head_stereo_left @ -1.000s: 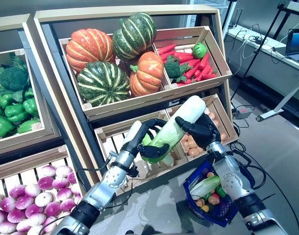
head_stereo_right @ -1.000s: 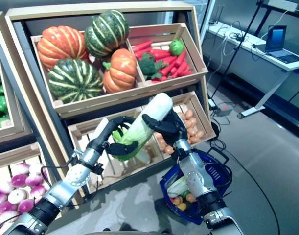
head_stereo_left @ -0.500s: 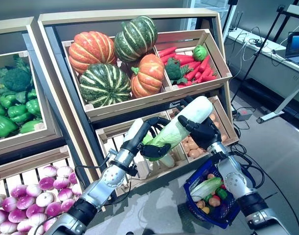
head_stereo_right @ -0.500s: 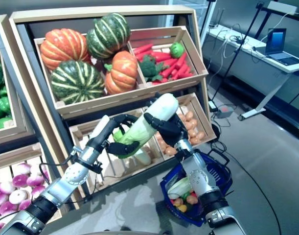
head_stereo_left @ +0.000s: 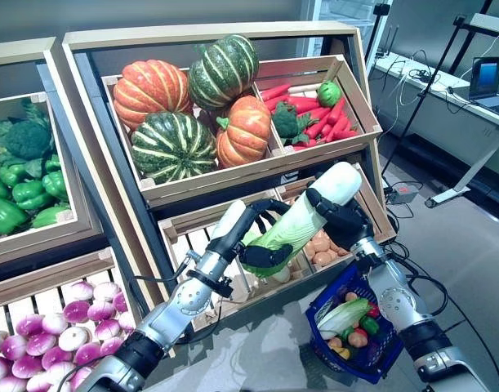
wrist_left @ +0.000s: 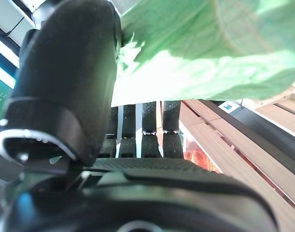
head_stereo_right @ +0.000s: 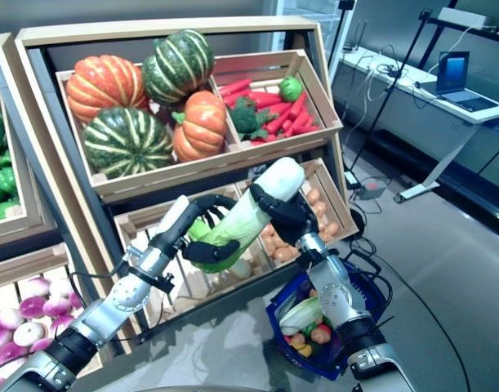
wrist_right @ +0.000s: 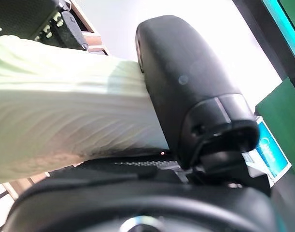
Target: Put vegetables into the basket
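Note:
A long napa cabbage (head_stereo_left: 302, 219), white at one end and green and leafy at the other, is held slanted in front of the stand's lower crates. My left hand (head_stereo_left: 263, 255) is curled round its green leafy end; its thumb (wrist_left: 65, 87) presses the leaves (wrist_left: 210, 48). My right hand (head_stereo_left: 345, 222) grips the white end, with its thumb (wrist_right: 186, 92) over the ribbed stalk (wrist_right: 65, 125). The blue plastic basket (head_stereo_left: 317, 305) stands on the floor below my right arm. It holds a pale green cabbage (head_stereo_left: 343, 313) and small red, orange and green vegetables.
The wooden stand (head_stereo_left: 233, 175) of slanted crates rises right behind the hands. A side table (head_stereo_left: 445, 90) with a laptop stands at the far right, with a dark stand leg (head_stereo_left: 433, 73) before it. Grey floor (head_stereo_left: 470, 245) lies open right of the basket.
Both hands have carried the cabbage a little to the right, its white end slightly higher. The whole view has also shifted slightly.

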Available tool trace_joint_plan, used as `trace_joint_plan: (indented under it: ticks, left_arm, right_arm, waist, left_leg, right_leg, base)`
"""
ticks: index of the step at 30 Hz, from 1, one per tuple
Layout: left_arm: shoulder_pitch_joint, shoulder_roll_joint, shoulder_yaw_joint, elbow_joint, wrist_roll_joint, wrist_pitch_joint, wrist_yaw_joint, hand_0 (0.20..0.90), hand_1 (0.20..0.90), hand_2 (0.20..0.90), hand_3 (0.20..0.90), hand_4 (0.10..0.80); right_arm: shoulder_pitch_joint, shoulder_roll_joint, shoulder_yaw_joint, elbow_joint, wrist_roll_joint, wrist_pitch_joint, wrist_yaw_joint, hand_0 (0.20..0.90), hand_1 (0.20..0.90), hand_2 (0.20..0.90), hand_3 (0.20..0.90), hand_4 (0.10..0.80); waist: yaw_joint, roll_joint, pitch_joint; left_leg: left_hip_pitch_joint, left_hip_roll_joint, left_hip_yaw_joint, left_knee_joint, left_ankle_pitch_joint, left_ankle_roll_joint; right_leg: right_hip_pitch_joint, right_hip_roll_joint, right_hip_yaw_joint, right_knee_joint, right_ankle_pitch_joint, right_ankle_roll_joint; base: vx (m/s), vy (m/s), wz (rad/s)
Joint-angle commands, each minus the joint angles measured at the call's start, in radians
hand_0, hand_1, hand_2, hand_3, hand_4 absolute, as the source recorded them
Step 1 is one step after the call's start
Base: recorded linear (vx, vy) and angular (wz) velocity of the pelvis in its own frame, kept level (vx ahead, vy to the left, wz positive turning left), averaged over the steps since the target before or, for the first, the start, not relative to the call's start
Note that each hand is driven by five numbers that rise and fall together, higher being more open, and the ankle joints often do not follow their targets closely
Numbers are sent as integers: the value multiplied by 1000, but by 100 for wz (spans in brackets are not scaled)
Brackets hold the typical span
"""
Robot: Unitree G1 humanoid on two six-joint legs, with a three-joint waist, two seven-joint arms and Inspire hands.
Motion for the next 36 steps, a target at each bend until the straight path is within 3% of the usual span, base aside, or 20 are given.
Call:
trace_joint_plan:
  ticks: [1, 4, 5, 7, 15, 25, 28, 31, 36]
  left_arm:
    - [-204, -17, -28, -47, -7, -112, 44, 300, 300, 300, 300, 400]
    - [-201, -18, -23, -42, -15, -109, 45, 300, 300, 300, 300, 400]
    - [-200, -18, -22, -39, -23, -107, 44, 347, 347, 347, 347, 431]
    - [-193, -21, -10, -39, -43, -93, 27, 900, 900, 900, 900, 800]
    - [-137, -19, 49, 13, -109, -36, 15, 900, 900, 900, 900, 800]
    - [-75, -26, 114, 218, -105, 60, 33, 900, 900, 900, 900, 800]
    - [-50, -44, 159, 268, -230, 86, -12, 900, 900, 900, 900, 800]
    - [-29, -54, 204, 279, -247, 90, -23, 900, 900, 900, 900, 800]
    - [-19, -29, 249, 270, -349, 98, -114, 900, 900, 900, 900, 800]
  right_arm:
    - [-222, 31, -45, -34, 55, -79, 72, 300, 300, 300, 300, 400]
    - [-225, 25, -53, -33, 58, -78, 63, 300, 300, 300, 300, 400]
    - [-223, 23, -57, -32, 57, -76, 59, 300, 300, 300, 300, 400]
    - [-214, 19, -67, -36, 48, -77, 48, 300, 300, 300, 300, 400]
    - [-167, -35, -112, -21, -37, -76, 3, 300, 300, 300, 300, 400]
    - [-95, -96, -206, 37, -39, -121, -8, 300, 300, 300, 300, 400]
    - [-74, -122, -243, 71, -67, -145, -50, 300, 300, 300, 300, 400]
    - [-51, -153, -279, 117, -111, -154, -81, 300, 300, 300, 300, 400]
    - [-17, -225, -326, 242, -160, -188, -157, 300, 300, 300, 300, 400]
  waist:
    - [-5, -6, -56]
    - [-5, -7, -54]
    - [-6, -6, -55]
    - [-6, -7, -55]
    - [-15, -9, -50]
    - [-33, -8, -37]
    - [-38, -6, -34]
    - [-41, -5, -31]
    - [-42, -4, -18]
  left_leg:
    - [-2, 2, -16, 1, -73, 10]
    - [-9, 1, -15, 1, -62, 11]
    - [-6, 2, -14, 1, -72, 10]
    - [-6, 3, -11, 1, -72, 11]
    - [-9, 6, -3, 1, -69, 11]
    - [-7, 16, 19, 1, -61, 7]
    - [-7, 19, 23, 1, -60, 5]
    - [-6, 21, 29, 1, -60, 3]
    - [-9, 26, 36, 1, -53, -3]
  right_leg:
    - [-4, -51, 30, 2, 10, 0]
    - [-12, -51, 32, 2, 20, -2]
    - [-9, -50, 33, 2, 12, 0]
    - [-9, -51, 34, 2, 12, 0]
    - [-17, -49, 44, 2, 16, 0]
    - [-27, -44, 60, 2, 23, 0]
    - [-31, -42, 65, 2, 24, 0]
    - [-32, -41, 67, 2, 25, 0]
    - [-36, -41, 64, 2, 31, -1]
  base:
    - [0, 0, 0]
    - [-14, 0, 0]
    - [-43, 1, 0]
    - [-22, 0, -1]
    - [-3, -2, -1]
    - [-12, -10, -3]
    - [-16, -21, -12]
    - [-8, -20, -7]
    - [-20, -28, 0]
